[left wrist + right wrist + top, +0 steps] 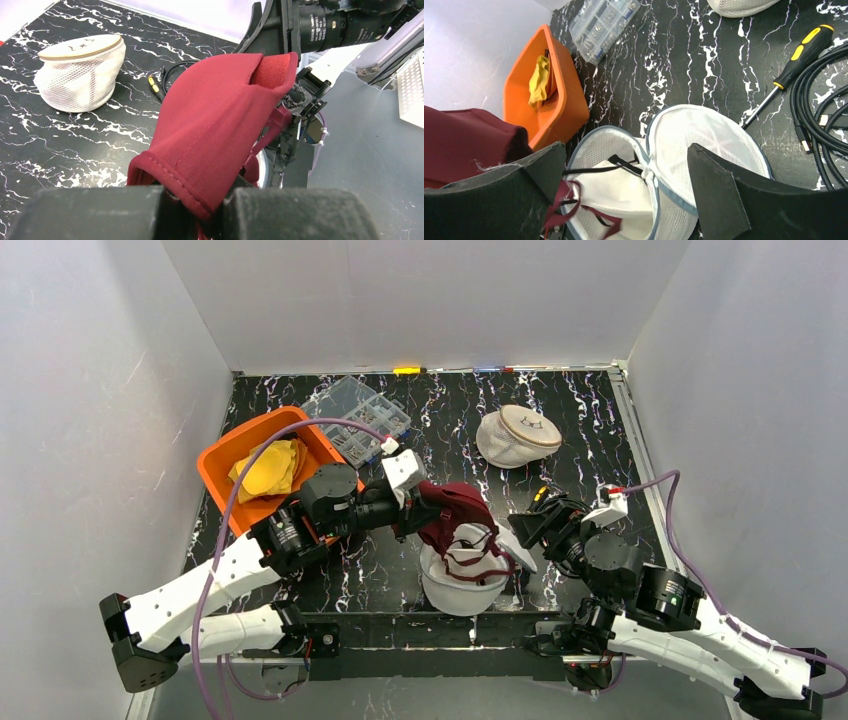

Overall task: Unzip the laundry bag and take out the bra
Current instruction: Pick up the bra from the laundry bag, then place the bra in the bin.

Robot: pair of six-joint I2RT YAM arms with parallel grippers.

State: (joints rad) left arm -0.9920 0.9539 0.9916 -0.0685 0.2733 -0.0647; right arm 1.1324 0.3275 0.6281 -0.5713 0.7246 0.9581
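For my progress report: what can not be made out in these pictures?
- Top view: whether the bra straps are out of the laundry bag; the bra hangs over it.
- Left wrist view: the bra hides nearly all of that bag.
- Right wrist view: the right fingers and lower edge cut off the bag's near side.
- Top view: clear box contents, too small.

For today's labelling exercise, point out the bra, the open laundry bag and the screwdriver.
bra (210, 115), left wrist view, red cup fabric
laundry bag (709, 125), right wrist view, white mesh lid
screwdriver (806, 47), right wrist view, yellow-black handle
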